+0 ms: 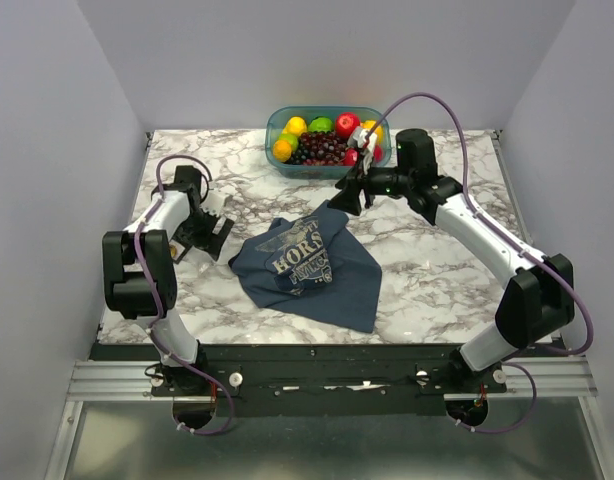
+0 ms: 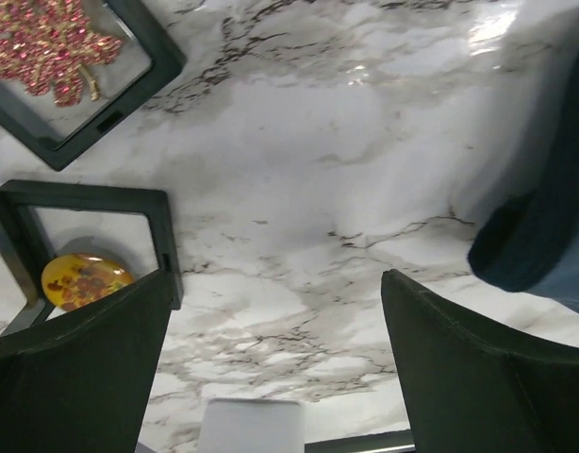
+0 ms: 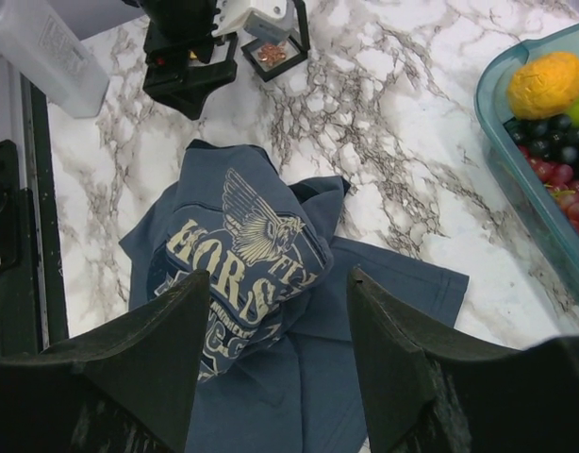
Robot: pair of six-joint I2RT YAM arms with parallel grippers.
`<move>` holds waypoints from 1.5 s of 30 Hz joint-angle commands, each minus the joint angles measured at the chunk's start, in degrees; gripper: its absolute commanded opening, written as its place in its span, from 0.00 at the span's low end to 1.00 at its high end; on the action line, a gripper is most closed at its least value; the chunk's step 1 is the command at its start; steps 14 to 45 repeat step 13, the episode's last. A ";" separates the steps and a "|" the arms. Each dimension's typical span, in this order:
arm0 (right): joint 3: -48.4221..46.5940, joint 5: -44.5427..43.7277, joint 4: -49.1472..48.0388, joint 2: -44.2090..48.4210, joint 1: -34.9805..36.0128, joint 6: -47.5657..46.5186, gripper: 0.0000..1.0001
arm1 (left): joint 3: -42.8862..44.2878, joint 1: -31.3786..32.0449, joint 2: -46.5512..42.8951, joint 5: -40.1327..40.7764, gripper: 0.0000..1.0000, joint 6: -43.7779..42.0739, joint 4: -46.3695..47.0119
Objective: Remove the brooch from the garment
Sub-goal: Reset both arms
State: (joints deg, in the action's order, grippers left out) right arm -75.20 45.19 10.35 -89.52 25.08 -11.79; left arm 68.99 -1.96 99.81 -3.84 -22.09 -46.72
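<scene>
The garment is a slate-blue shirt lying crumpled at the table's middle, its pale winged print and lettering facing up. No gold brooch shows on it in any view. My right gripper hovers over the garment's far corner; in the right wrist view it is open and empty above the print. My left gripper is left of the garment, low over the marble. In the left wrist view it is open and empty, with the garment's edge at the right.
A teal bin of fruit stands at the back centre, just behind the right gripper. Two black display frames lie by the left gripper, one with a red leaf ornament, one with a yellow round piece. The table is white marble.
</scene>
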 commanded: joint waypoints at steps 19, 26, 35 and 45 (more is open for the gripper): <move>-17.24 -44.92 6.70 -2.50 -1.44 12.94 1.00 | 18.71 3.89 -6.74 -17.00 0.99 8.54 10.15; -17.24 -44.92 6.70 -2.50 -1.44 12.94 1.00 | 18.71 3.89 -6.74 -17.00 0.99 8.54 10.15; -17.24 -44.92 6.70 -2.50 -1.44 12.94 1.00 | 18.71 3.89 -6.74 -17.00 0.99 8.54 10.15; -17.24 -44.92 6.70 -2.50 -1.44 12.94 1.00 | 18.71 3.89 -6.74 -17.00 0.99 8.54 10.15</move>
